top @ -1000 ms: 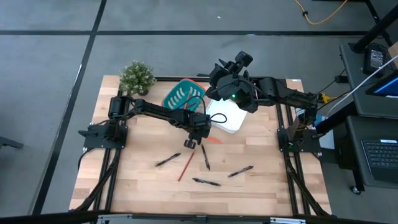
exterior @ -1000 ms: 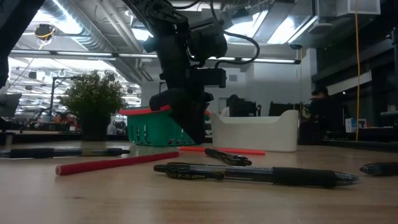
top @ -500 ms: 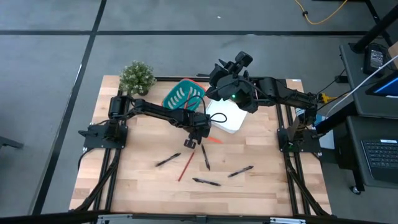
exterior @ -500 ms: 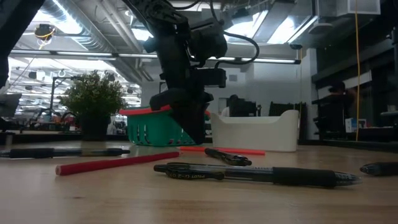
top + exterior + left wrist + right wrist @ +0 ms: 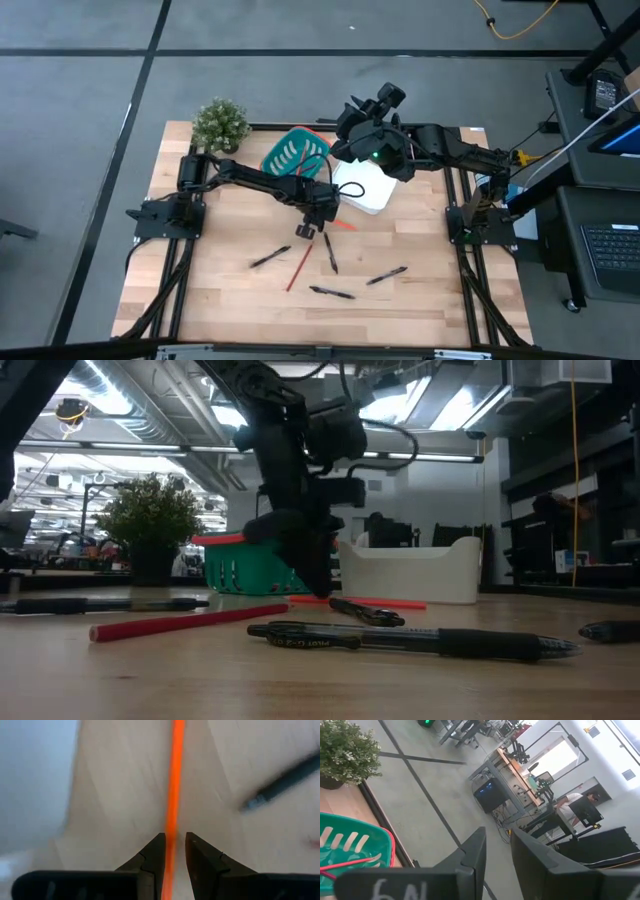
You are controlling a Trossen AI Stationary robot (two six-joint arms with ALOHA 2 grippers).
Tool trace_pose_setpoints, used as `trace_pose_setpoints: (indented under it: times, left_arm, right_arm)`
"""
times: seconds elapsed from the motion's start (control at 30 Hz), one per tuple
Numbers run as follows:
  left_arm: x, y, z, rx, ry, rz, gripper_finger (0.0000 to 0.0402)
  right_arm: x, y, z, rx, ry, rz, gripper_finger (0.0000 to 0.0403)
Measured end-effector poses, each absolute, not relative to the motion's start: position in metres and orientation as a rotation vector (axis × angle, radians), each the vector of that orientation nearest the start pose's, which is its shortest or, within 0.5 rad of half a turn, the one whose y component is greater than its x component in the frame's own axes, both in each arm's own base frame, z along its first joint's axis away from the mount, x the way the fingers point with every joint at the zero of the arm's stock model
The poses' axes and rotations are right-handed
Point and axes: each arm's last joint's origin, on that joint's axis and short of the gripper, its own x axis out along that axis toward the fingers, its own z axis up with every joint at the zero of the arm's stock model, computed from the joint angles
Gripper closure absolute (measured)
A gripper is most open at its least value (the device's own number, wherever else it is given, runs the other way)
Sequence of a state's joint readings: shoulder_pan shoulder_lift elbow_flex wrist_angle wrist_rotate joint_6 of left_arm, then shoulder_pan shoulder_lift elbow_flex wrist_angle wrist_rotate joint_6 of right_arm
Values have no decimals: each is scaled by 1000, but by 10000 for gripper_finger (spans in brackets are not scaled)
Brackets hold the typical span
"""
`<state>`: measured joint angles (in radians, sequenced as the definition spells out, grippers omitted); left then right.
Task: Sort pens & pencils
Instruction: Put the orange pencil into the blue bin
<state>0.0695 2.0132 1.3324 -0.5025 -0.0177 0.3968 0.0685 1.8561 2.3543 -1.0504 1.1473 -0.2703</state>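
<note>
An orange pencil (image 5: 175, 780) lies flat on the table in front of the white bin (image 5: 365, 188). My left gripper (image 5: 175, 837) points down over it, open, one fingertip on each side. Whether a finger touches the pencil, I cannot tell. In the low view my left gripper (image 5: 322, 592) reaches down to this pencil (image 5: 385, 603). A red pencil (image 5: 298, 268) and several black pens, such as the pen (image 5: 270, 258) and the pen (image 5: 332, 292), lie loose nearer the front. My right gripper (image 5: 497, 832) hangs high above the far side, open, with nothing between its fingers.
A green basket (image 5: 295, 152) with a red pencil (image 5: 350, 865) inside stands at the back, left of the white bin. A potted plant (image 5: 220, 122) stands at the far left corner. A pen (image 5: 280, 782) lies close beside my left gripper.
</note>
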Motion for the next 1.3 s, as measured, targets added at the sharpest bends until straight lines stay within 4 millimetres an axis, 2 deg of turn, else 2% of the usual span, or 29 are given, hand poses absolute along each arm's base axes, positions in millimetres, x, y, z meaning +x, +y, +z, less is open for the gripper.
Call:
trace_pose_setpoints:
  times: [0.13,0.7,1.0,1.3]
  left_arm:
    - [400,31,138,310,1175,-157,333]
    - [399,36,134,255,1191,-159,335]
    - [399,36,129,251,1211,-167,391]
    - [399,30,131,261,1215,-134,396]
  right_arm:
    - [350,-2,485,-570,619,-986,312]
    - [351,-2,484,-558,614,-954,312]
    - [351,-2,484,-558,614,-954,312]
    - [351,-2,484,-558,614,-954,312]
